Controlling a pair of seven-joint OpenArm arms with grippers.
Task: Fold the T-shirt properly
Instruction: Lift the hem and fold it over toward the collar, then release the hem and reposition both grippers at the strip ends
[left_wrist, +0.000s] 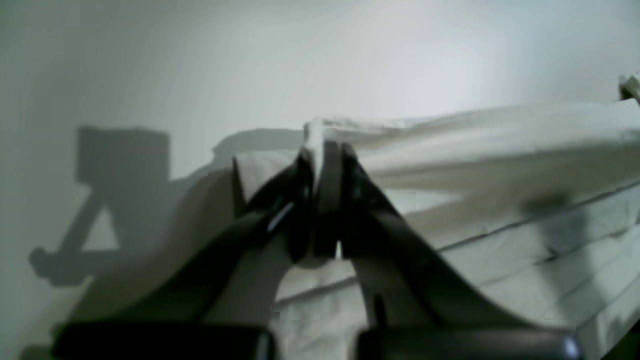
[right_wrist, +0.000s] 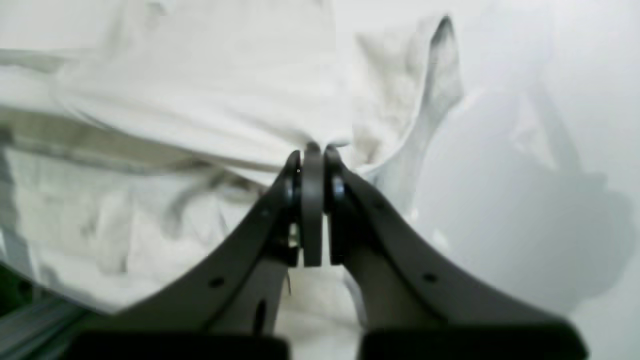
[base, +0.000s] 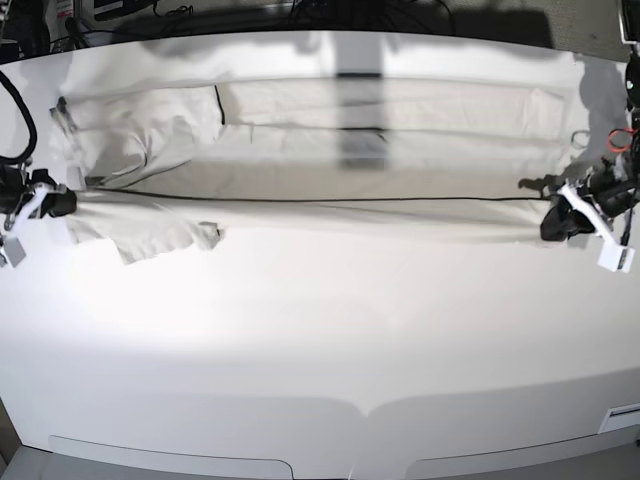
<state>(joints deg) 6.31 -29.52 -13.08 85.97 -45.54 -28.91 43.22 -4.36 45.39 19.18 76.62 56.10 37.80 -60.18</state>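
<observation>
Bare white tabletop (base: 320, 340) filled the near half of the base view, nothing on it. Beyond that, the T-shirt (base: 330, 160) lay spread sideways across the far half of the table, with one long edge lifted into a taut line running between the two arms. Right gripper (right_wrist: 312, 150), at the base view's left, had its fingers (right_wrist: 292, 172) pinched together on a bunch of fabric near the sleeve end; a sleeve flap hung loose just below it. Left gripper (left_wrist: 322, 145), at the base view's right, was likewise clamped tight on a fold of cloth at the opposite end. Judging by this, the step was a lengthwise fold, carrying the held edge over the rest of the shirt. To do it well: both ends probably needed to move together at matching height and pace, keeping the line taut so the middle didn't sag or drag; the held edge should land parallel to the far edge before release. The dangling sleeve looked likely to tuck under crooked if ignored.
</observation>
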